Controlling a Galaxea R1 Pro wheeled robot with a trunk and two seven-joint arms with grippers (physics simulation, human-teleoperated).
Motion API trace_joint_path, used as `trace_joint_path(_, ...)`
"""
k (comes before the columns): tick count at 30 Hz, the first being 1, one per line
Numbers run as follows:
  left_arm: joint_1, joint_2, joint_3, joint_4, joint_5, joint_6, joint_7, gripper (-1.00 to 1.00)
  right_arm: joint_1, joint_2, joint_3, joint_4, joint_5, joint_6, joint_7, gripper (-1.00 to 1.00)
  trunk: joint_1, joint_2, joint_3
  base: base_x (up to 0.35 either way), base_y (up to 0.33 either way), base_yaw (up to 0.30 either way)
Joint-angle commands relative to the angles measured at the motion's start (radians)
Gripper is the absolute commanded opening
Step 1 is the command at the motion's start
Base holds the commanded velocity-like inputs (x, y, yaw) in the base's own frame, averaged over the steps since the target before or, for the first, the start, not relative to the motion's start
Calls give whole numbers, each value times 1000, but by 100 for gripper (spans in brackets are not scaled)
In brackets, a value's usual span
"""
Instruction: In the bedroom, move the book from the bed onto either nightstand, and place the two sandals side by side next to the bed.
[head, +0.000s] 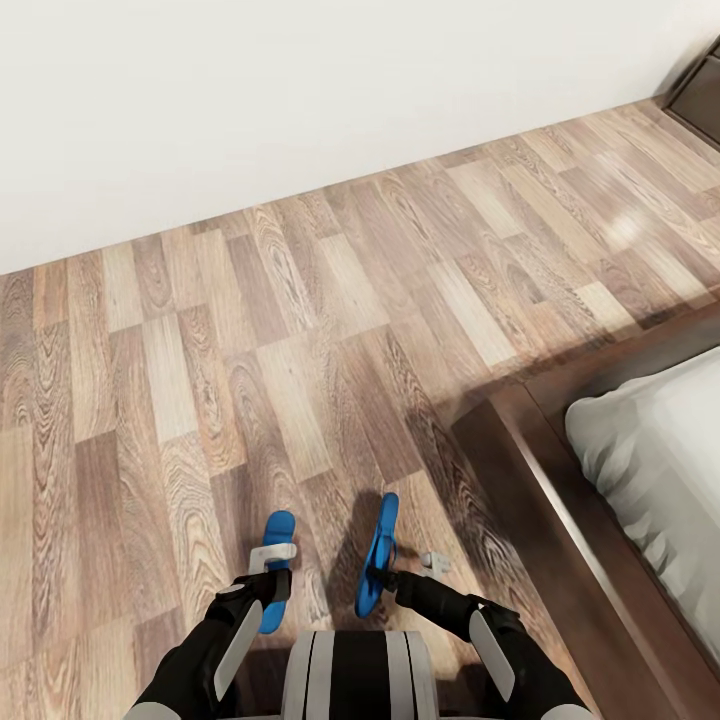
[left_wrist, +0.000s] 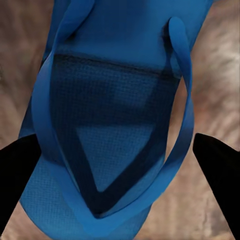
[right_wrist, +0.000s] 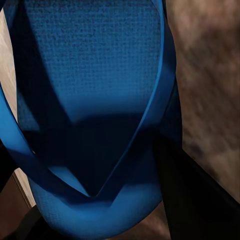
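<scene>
Two bright blue sandals are held above the wood floor just in front of my trunk, left of the bed's (head: 545, 470) dark frame. The left sandal (head: 279, 530) is off the floor, straps up, and my left gripper (head: 272, 572) holds it, with its dark fingers (left_wrist: 219, 172) on either side of the sole (left_wrist: 112, 125). The right sandal (head: 380, 550) hangs tilted off the floor, and my right gripper (head: 384, 580) is shut on it, the sole (right_wrist: 95, 65) pressed against one finger (right_wrist: 192, 200). The book is out of view.
The pale mattress (head: 655, 450) on its dark frame takes up the right side. A white wall (head: 300, 90) runs along the far edge of the floor. A dark wooden furniture corner (head: 702, 88) shows at the far right. Open plank floor (head: 250, 330) lies ahead.
</scene>
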Motion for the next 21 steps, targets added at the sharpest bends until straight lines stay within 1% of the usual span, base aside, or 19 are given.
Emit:
trace_joint_path(1, 0, 1, -3, -1, 6, 4, 9, -100, 0, 0, -2, 0, -9, 9, 1, -100, 0, 0, -1, 0, 0, 0)
trace_joint_path(21, 0, 1, -3, -1, 6, 5, 8, -100, 0, 0, -2, -1, -9, 9, 1, -100, -9, 4, 77, 0, 0, 0)
